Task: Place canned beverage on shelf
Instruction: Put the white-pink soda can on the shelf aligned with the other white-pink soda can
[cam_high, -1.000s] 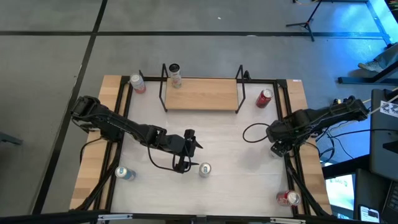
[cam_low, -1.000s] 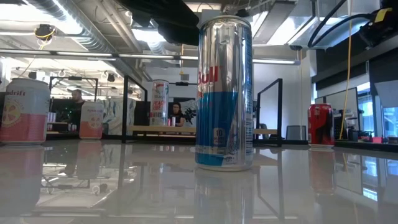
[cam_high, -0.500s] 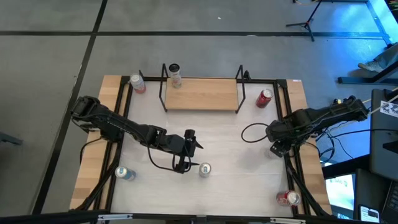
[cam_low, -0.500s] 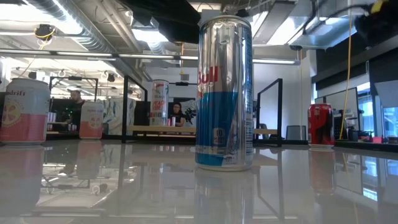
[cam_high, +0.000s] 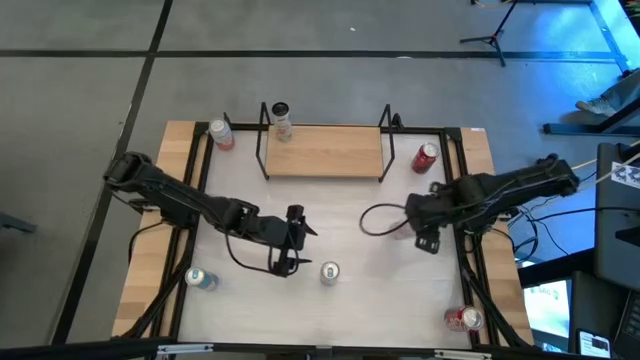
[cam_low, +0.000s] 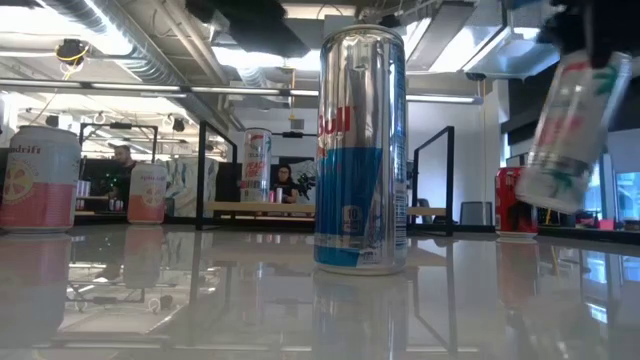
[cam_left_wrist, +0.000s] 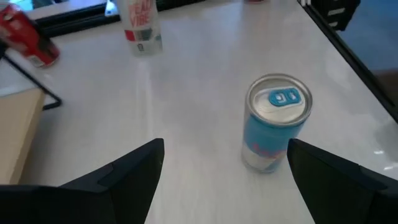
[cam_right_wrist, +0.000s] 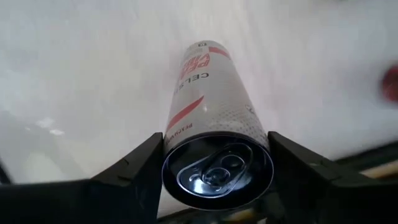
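Office clutter fills the background behind a glossy white table with wood strips down both sides. At the far edge sits the shelf, a light-wood board on a black wire frame, with one can standing at its left end and the rest of the board bare.

So the right gripper is clamped on a white can with red print, fingers on either side just under the rim. In the low view that can is off the table and tilted. It's over the right half of the table, well short of the shelf, and a red can stands just beside the shelf's right post.

If I were steering this: level the can before moving on, come in high enough to clear the wire posts, steer around that red can, and set down on the open middle of the board. Only let go once the base sits flat.

The left gripper hangs with fingers spread wide beside the silver-and-blue can near the front, not touching it.
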